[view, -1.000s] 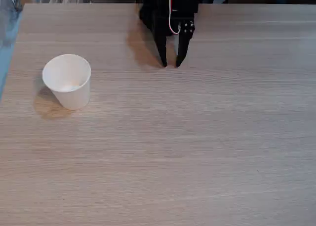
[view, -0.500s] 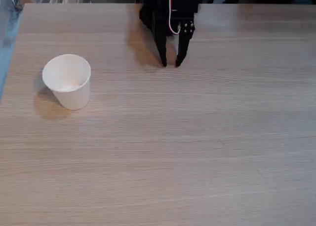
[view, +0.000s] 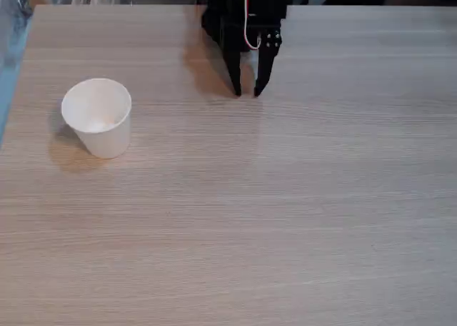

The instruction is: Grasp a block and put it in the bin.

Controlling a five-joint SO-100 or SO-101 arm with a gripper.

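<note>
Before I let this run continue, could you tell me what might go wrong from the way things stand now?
1. I can't make out a block on the table, so the gripper, its fingers slightly apart near the far edge, may have nothing to close on.
2. The paper cup stands alone at the left in the fixed view and looks light; a sideways brush from the arm could tip it.

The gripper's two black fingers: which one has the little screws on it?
The finger on the right in the fixed view, beside the red and white wire. It shows small screws near its top; the finger on the left looks plain black.
</note>
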